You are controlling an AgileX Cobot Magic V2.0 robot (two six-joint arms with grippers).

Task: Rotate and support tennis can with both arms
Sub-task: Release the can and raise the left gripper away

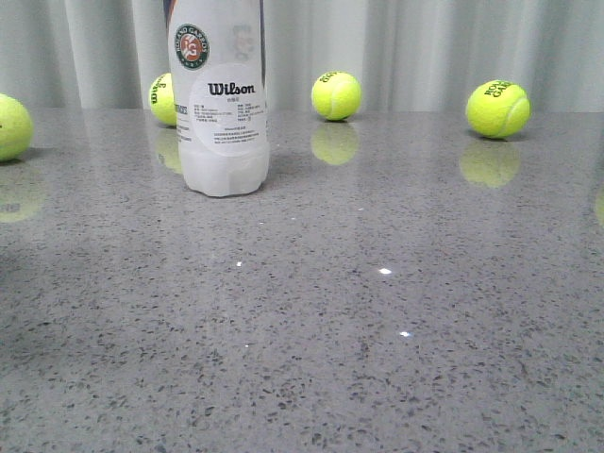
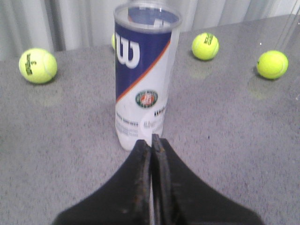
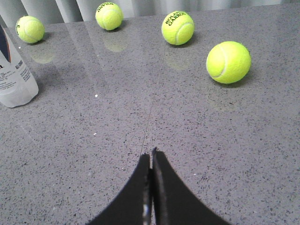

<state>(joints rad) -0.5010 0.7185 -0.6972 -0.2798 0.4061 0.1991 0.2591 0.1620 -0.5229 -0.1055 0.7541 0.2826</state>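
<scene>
The tennis can (image 1: 218,104) stands upright on the grey table, left of centre in the front view, its white Wilson label and round emblem facing the camera. In the left wrist view the can (image 2: 143,70) stands just beyond my left gripper (image 2: 151,143), navy and orange band showing, its top open. The left gripper is shut and empty, its tips well above the table. My right gripper (image 3: 151,153) is shut and empty over bare table, with the can (image 3: 13,75) far off to one side. Only a dark bit of an arm shows at the left edge of the front view.
Yellow-green tennis balls lie on the speckled grey table (image 1: 377,340): one behind the can (image 1: 162,98), one at mid back (image 1: 336,95), one at back right (image 1: 497,108), one at the left edge (image 1: 11,125). A pale curtain hangs behind the table.
</scene>
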